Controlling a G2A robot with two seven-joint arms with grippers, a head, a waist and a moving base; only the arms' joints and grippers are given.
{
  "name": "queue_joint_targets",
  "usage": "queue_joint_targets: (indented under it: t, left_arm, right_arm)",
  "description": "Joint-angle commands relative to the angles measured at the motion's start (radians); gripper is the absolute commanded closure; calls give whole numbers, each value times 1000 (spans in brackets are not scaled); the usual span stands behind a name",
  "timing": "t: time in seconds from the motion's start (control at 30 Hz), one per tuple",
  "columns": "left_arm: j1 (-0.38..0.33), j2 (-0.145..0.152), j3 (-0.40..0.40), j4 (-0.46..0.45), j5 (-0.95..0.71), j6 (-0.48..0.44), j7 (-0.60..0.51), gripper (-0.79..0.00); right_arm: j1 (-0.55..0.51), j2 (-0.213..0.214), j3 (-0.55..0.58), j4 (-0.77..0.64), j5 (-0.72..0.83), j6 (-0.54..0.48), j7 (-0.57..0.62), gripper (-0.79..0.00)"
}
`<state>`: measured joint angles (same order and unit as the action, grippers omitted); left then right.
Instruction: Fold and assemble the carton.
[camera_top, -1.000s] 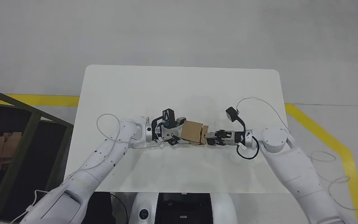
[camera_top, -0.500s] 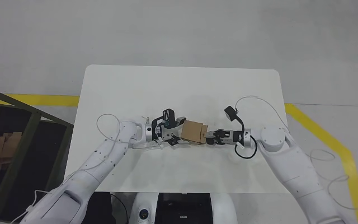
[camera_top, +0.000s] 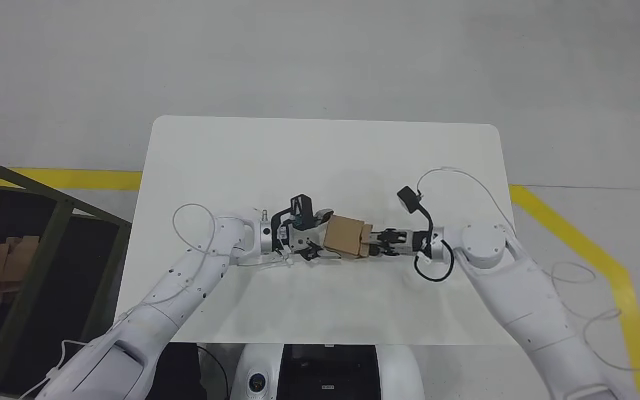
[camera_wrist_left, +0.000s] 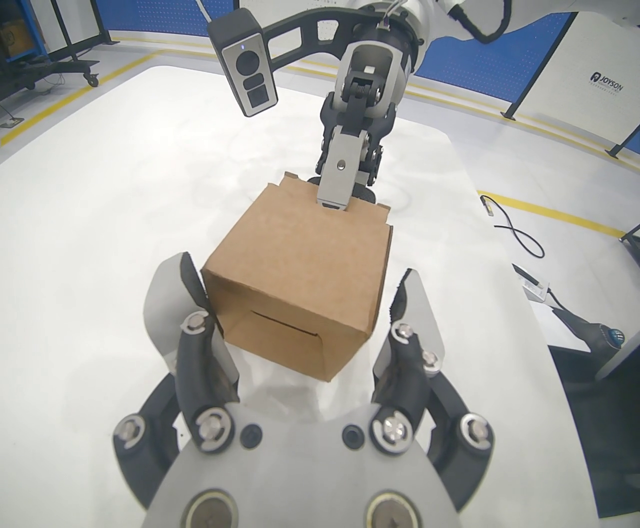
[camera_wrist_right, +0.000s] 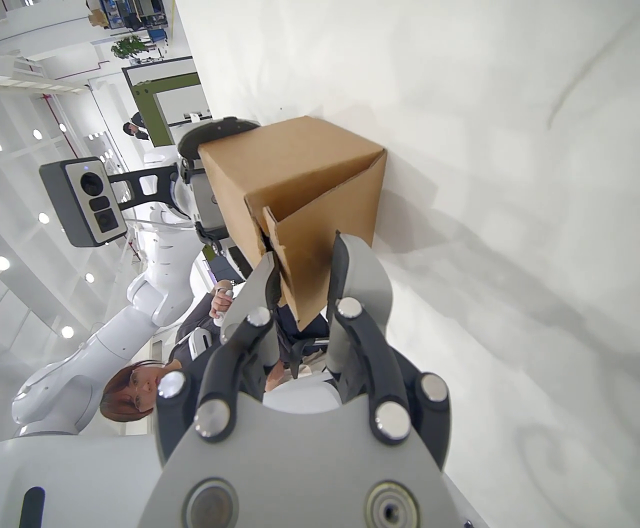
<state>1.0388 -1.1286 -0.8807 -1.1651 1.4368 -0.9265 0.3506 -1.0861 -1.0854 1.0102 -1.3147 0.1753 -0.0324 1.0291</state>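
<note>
A small brown carton is held on its side above the white table, a little nearer the front edge than the middle. My left gripper is closed on the carton, its fingers standing on either side of the carton's open near end. At the opposite end my right gripper is partly open around the carton's end flap, which stands out between its fingers. From the left wrist view, the right gripper has one finger lying over the carton's far top edge. In the top view the two grippers face each other across the carton.
A thin cable and a small white device lie near the table's edge beside the right arm. A dark rack stands off the table's left side. Bare table surface lies behind the carton.
My right arm has shifted slightly left, toward the carton, with its fingers around the end flap. The left arm and the carton have held still.
</note>
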Motion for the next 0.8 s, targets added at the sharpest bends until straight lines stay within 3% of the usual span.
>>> queue_joint_targets:
  t: [0.0, 0.37, 0.77]
  left_arm:
    - [0, 0, 0, 1, -1, 0, -1, -665]
    - [0, -1, 1, 2, -3, 3, -4, -662]
    - [-4, -3, 5, 10, -9, 1, -13, -656]
  right_arm:
    - [1, 0, -1, -6, -5, 2, -3, -151]
    - [1, 1, 2, -32, -26, 11, -18, -231]
    - [-46, 19, 55, -88, -40, 22, -21, -209]
